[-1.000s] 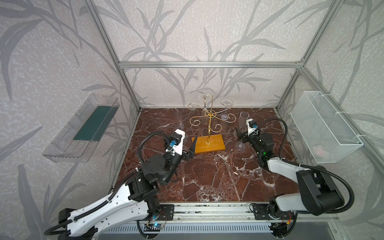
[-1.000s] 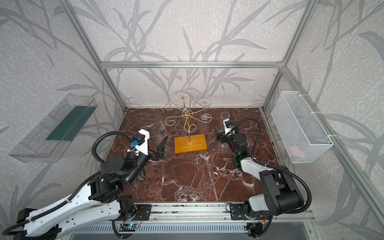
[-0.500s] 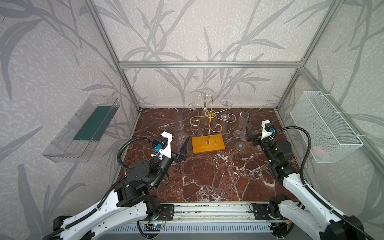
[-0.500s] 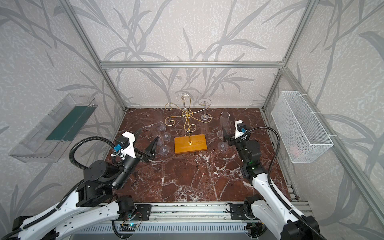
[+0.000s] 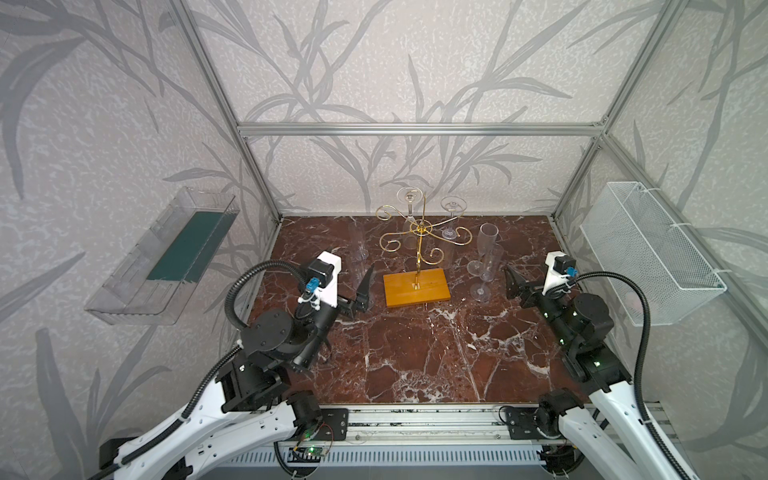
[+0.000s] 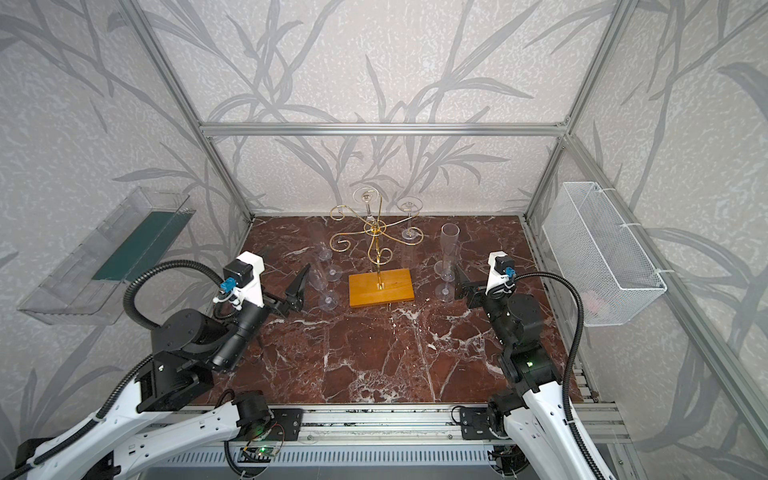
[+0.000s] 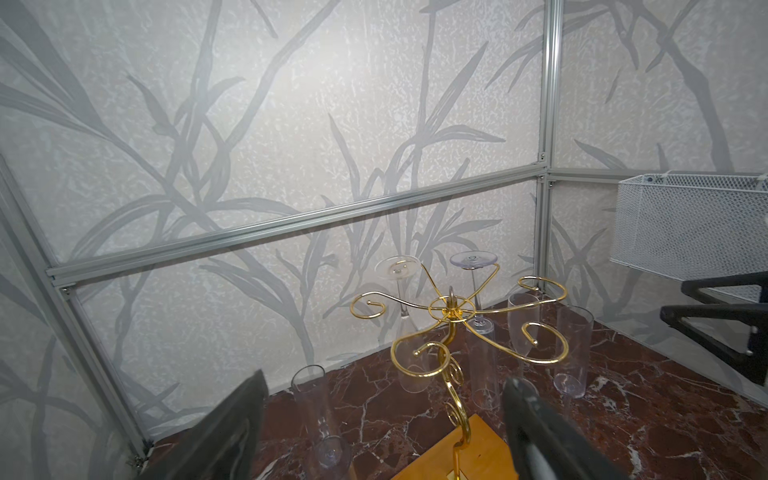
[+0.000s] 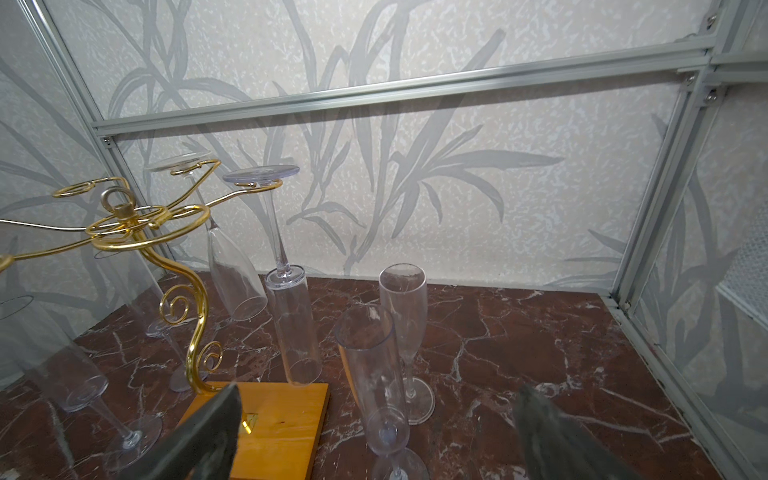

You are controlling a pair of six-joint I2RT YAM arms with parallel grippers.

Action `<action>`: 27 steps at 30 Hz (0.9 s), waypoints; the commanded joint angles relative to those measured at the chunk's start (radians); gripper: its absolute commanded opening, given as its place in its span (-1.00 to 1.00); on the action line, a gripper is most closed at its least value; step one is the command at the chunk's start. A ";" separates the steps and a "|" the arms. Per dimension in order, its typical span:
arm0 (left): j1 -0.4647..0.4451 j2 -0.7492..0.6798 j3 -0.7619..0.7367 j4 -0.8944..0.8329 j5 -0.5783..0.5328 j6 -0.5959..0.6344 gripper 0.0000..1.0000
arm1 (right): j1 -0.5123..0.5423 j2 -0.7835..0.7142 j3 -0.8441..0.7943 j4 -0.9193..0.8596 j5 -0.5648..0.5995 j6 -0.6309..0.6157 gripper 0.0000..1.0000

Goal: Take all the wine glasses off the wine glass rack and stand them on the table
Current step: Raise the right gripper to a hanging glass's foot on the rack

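The wine glass rack (image 5: 419, 232) (image 6: 376, 239) is gold wire on an orange wooden base (image 5: 417, 287) at the back middle. Two clear wine glasses hang upside down from its far arms, one tilted (image 5: 409, 210) (image 8: 232, 270) and one straight (image 5: 452, 216) (image 8: 286, 307). My left gripper (image 5: 360, 293) (image 7: 384, 411) is open and empty, left of the base. The open, empty right gripper (image 5: 518, 286) (image 8: 378, 419) hovers right of the rack. Neither touches a glass.
Clear flutes (image 5: 487, 249) stand on the marble floor right of the rack (image 8: 372, 374) (image 8: 405, 324) and left of it (image 5: 358, 253) (image 7: 322, 411). A white wire basket (image 5: 648, 249) hangs on the right wall, a clear tray (image 5: 166, 257) on the left wall.
Both arms have drawn back from the rack: the left gripper moved left off the base's edge, the right gripper moved right, away from the standing flutes. Both jaws stand slightly wider.
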 commanded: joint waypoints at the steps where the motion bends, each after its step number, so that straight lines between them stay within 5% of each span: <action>1: 0.090 0.082 0.126 -0.111 0.100 0.039 0.79 | -0.005 -0.029 0.066 -0.120 -0.056 0.075 1.00; 5: 0.235 0.212 0.259 -0.206 0.232 0.003 0.79 | -0.005 -0.021 0.137 -0.185 -0.113 0.109 1.00; 13: 0.323 0.374 0.368 -0.269 0.346 -0.119 0.78 | -0.005 0.176 0.433 -0.418 -0.323 0.174 0.87; 27: 0.325 0.228 0.150 -0.204 0.397 -0.336 0.77 | -0.053 0.841 0.978 -0.428 -0.584 0.328 0.48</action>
